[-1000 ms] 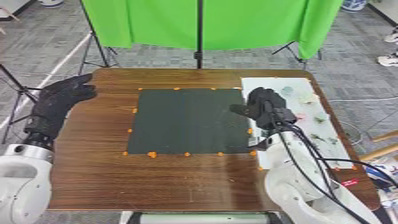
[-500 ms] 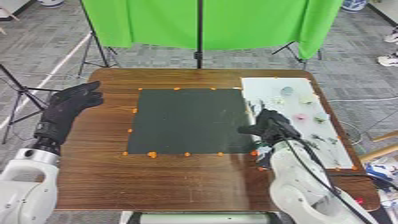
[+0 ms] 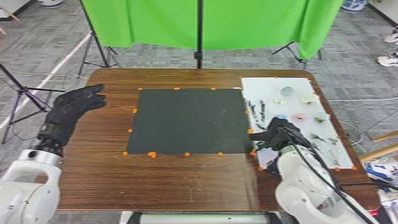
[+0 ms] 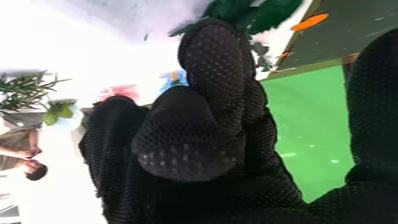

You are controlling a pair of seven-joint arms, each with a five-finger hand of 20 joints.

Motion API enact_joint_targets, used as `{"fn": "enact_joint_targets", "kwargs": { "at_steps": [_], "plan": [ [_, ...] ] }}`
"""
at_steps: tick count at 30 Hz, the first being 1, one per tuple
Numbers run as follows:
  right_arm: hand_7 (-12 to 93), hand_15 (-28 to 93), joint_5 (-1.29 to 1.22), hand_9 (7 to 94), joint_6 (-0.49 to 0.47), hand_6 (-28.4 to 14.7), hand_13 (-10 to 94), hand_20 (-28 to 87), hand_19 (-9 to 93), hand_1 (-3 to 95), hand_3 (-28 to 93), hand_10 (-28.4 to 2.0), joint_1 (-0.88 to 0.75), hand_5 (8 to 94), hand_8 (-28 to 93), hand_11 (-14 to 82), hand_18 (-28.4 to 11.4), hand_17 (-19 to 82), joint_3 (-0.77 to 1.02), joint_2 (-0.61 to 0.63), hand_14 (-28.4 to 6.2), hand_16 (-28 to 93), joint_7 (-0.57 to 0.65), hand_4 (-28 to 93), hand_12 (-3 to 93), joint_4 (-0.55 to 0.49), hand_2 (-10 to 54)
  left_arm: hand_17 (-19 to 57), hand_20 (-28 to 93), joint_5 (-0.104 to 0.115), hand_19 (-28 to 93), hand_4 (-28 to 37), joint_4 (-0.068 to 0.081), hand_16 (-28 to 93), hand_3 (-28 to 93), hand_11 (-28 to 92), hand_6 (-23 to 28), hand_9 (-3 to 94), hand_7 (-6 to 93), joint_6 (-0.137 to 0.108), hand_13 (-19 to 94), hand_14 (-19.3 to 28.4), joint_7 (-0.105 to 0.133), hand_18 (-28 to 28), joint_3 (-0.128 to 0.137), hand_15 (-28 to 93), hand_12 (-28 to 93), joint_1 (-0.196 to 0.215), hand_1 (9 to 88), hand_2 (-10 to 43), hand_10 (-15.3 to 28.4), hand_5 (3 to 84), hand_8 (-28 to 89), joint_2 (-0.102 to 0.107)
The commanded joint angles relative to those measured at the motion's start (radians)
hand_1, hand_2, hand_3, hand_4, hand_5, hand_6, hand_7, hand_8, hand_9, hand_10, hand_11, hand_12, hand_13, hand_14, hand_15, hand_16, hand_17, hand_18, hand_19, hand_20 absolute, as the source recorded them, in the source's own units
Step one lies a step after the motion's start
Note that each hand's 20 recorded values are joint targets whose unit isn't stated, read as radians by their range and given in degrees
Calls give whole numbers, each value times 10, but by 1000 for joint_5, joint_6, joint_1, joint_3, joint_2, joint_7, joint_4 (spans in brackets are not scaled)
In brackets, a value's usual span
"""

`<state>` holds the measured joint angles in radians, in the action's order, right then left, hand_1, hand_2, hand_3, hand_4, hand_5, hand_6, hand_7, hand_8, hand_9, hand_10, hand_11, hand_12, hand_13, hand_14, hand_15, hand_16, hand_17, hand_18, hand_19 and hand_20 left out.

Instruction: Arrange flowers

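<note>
Bordering the dark mat is the right hand.

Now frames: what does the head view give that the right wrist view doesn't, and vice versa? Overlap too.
Head view: the left hand, fingers open, the white left arm behind it, and a black tripod beyond the table's left side.

Right wrist view: mesh and dot detail on the right hand; beside it a small blue and yellow item, probably a flower.

Both: that right hand, the white sheet, a pink flower, green sprigs, the dark mat, orange markers, the green curtain.
</note>
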<state>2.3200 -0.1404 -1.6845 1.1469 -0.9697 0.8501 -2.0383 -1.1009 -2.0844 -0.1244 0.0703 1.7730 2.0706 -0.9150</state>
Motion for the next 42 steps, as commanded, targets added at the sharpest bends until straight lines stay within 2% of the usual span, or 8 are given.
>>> {"fn": "enact_joint_targets", "kwargs": {
  "at_steps": [1, 7, 14, 17, 21, 25, 35, 42],
  "plan": [
    [303, 584, 17, 834, 36, -111, 933, 510, 932, 274, 541, -175, -29, 697, -31, 409, -85, 716, 40, -1, -31, 394, -6, -48, 371, -16, -95, 86, 163, -8, 171, -215, -5, -13, 609, 184, 60, 439, 94, 15, 369, 203, -14, 140, -5, 232, 132, 8, 283, 14, 156, 448, -44, -14],
    [336, 592, 15, 836, 37, -106, 937, 512, 932, 289, 547, -169, -53, 693, -29, 430, -84, 720, 99, 23, -28, 388, -5, -42, 381, -65, -95, 85, 163, -7, 172, -213, -6, -13, 611, 185, 59, 439, 95, 15, 369, 204, -15, 141, -2, 232, 132, 14, 283, 12, 157, 448, -44, -14],
    [339, 594, -26, 838, -38, -107, 937, 521, 932, 278, 547, -170, -32, 692, -37, 427, -85, 723, 83, 25, -27, 382, 23, -44, 378, -23, -95, 85, 164, -9, 172, -213, -4, -13, 610, 184, 60, 440, 95, 20, 369, 204, -20, 140, -8, 232, 132, 5, 283, 12, 158, 448, -44, -14],
    [281, 572, -45, 864, -61, -112, 937, 493, 932, 240, 541, -175, -13, 712, -39, 350, -79, 721, 67, 17, -34, 365, 34, -53, 325, -10, -95, 86, 163, -9, 172, -213, -4, -13, 610, 184, 60, 440, 94, 23, 369, 204, -22, 140, -11, 232, 132, 1, 283, 12, 158, 449, -44, -11],
    [152, 542, -71, 898, -110, -114, 937, 401, 926, 206, 540, -193, 13, 758, -34, 191, -66, 723, 56, 5, -44, 277, 54, -64, 231, 1, -91, 85, 164, -11, 173, -212, -5, -13, 610, 183, 58, 438, 96, 22, 368, 203, -24, 141, -13, 230, 132, 0, 283, 11, 156, 448, -44, -13],
    [104, 523, -65, 894, -119, -123, 937, 374, 902, 208, 533, -209, 23, 729, -49, 139, -58, 729, 43, -5, -46, 250, 58, -65, 192, 14, -94, 84, 164, -15, 173, -212, -7, -12, 611, 182, 59, 438, 96, 27, 368, 203, -26, 141, -11, 230, 132, 2, 282, 10, 156, 448, -44, -16],
    [141, 546, -31, 911, -165, -122, 937, 406, 881, 371, 493, -183, 33, 742, -18, 217, -48, 738, -19, -38, -31, 241, 73, -49, 223, 53, -95, 84, 163, -18, 172, -209, -12, -12, 611, 182, 59, 437, 96, 24, 368, 203, -29, 140, -5, 228, 132, 7, 285, 6, 156, 447, -44, -23],
    [284, 573, -33, 909, -145, -111, 937, 428, 874, 466, 507, -164, 17, 721, -34, 302, -39, 752, -37, -64, -24, 227, 65, -41, 250, 80, -95, 82, 162, -22, 171, -203, -13, -12, 608, 181, 58, 435, 96, 21, 367, 203, -33, 141, -6, 229, 132, 3, 293, 5, 156, 447, -44, -23]
  ]
}}
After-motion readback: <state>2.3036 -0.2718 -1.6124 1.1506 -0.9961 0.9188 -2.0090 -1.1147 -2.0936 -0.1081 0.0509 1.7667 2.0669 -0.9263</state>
